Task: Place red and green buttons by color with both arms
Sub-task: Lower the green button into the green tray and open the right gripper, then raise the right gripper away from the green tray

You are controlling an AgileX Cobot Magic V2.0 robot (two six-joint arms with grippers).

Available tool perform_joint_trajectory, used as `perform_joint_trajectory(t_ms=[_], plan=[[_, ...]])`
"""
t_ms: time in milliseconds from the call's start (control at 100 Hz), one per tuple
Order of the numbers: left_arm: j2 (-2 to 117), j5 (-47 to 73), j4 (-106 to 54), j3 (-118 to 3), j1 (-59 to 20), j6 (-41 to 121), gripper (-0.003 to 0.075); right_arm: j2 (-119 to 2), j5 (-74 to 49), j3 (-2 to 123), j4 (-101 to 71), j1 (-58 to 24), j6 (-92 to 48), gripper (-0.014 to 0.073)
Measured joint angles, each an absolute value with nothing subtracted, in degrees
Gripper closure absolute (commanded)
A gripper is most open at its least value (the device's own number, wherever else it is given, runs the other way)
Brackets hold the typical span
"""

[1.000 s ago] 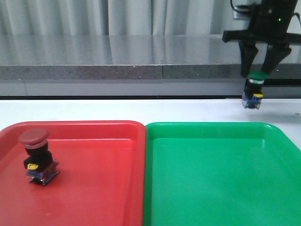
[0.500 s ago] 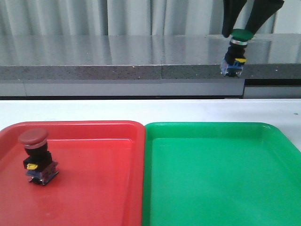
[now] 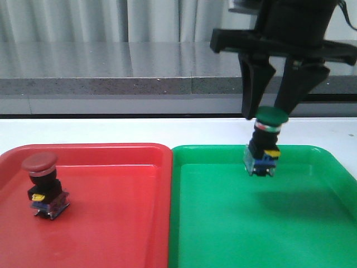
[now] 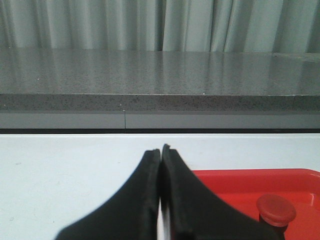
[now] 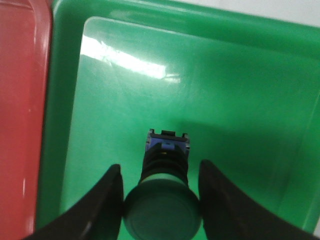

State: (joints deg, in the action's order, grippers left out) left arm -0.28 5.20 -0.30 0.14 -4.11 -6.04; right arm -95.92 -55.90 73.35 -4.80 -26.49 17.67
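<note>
Right gripper (image 3: 271, 114) pinches the green button (image 3: 264, 142) by its cap above the green tray (image 3: 312, 223) well in from its edges, so releasing high risks toppling; left gripper (image 4: 160, 150) is clenched empty, red button (image 3: 44, 184) trayed.

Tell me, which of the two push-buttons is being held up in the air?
The green button, pinched by the right gripper above the green tray. The red button stands free in the red tray.
</note>
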Motion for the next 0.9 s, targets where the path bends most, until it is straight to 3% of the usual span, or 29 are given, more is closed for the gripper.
perform_joint_trajectory(t_ms=[410,480,650,900], plan=[[-0.28,5.2,-0.3,0.14,-4.11,-6.04,0.0741,-95.92,-48.35,66.34,-4.92,-27.07,18.76,0.0286],[-0.28,5.2,-0.3,0.14,-4.11,-6.04,0.0741,-95.92,-47.97,66.3,-4.92,-27.07,18.76,0.0235],[-0.28,5.2,-0.3,0.14,-4.11,-6.04,0.0741,-95.92,-46.91,66.2,-4.92,-27.07,18.66,0.0014],[-0.28,5.2,-0.3,0.14,-4.11,-6.04,0.0741,-93.63,-46.41,66.08,-4.92,-26.97,18.16,0.001]])
